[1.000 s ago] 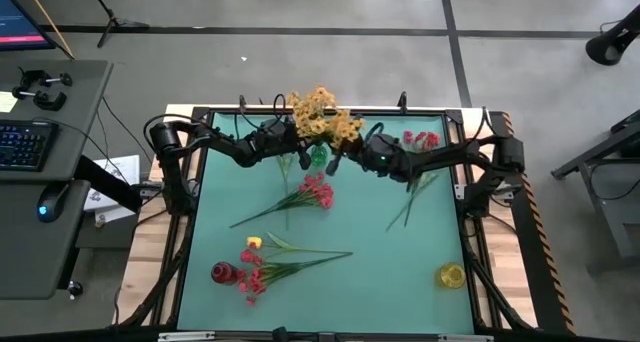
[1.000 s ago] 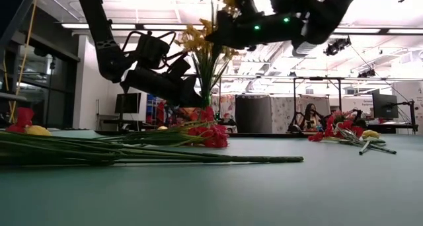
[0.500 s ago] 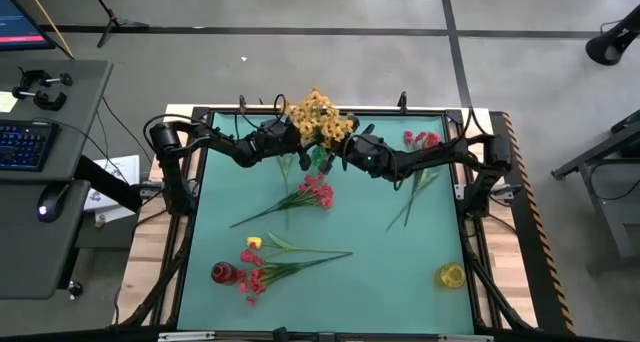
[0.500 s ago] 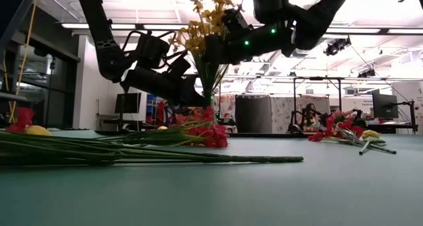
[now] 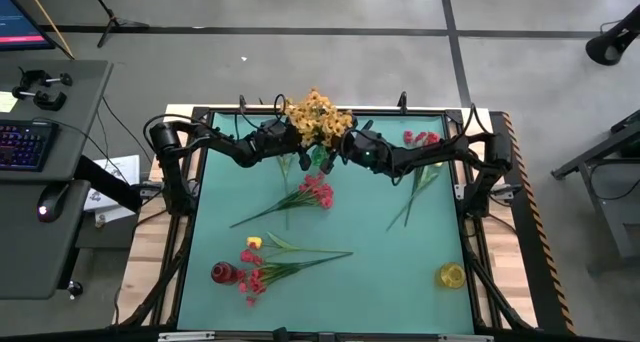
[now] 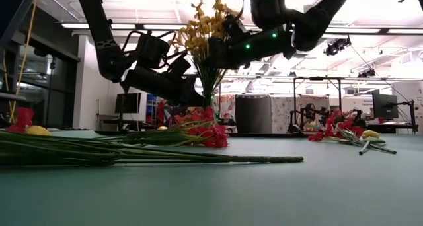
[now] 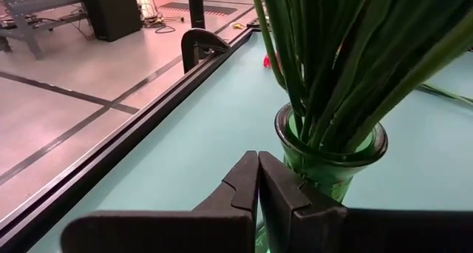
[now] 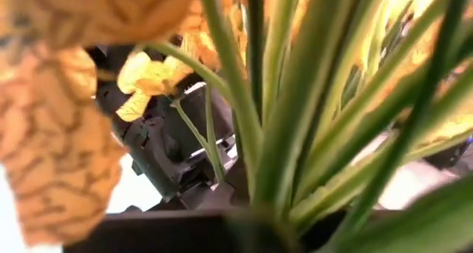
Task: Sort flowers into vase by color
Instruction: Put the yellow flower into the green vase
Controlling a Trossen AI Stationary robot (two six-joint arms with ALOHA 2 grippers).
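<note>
Table (image 5: 400,252) fills the middle of the high view, green top, both arms reaching in from the upper corners to meet at upper centre. Orange-yellow bunch (image 5: 318,117) stands there with its stems down in the green glass vase (image 7: 330,151); low view shows the blooms (image 6: 201,28) high above the vase mouth, upper centre of frame. Right gripper (image 5: 347,148) is clamped on that bunch's stems just under the blooms, its wrist view is nothing but stems and petals. Left gripper (image 7: 258,180) is closed with the fingers pressed together, empty, tips right against the vase's side, looks like bracing it. Step in hand, as I read it: seating the orange-yellow bunch in the vase. Next move calls for the right gripper to let go and lift straight up clear of the blooms without dragging stems back out, while the left keeps the vase from tipping. Remaining work: red-pink spray (image 5: 313,192) at centre, red and yellow mix (image 5: 262,267) lower left beside the red vase (image 5: 222,273), another red-pink stem (image 5: 420,142) upper right, yellow vase (image 5: 451,275) lower right, empty as far as I can tell.
</note>
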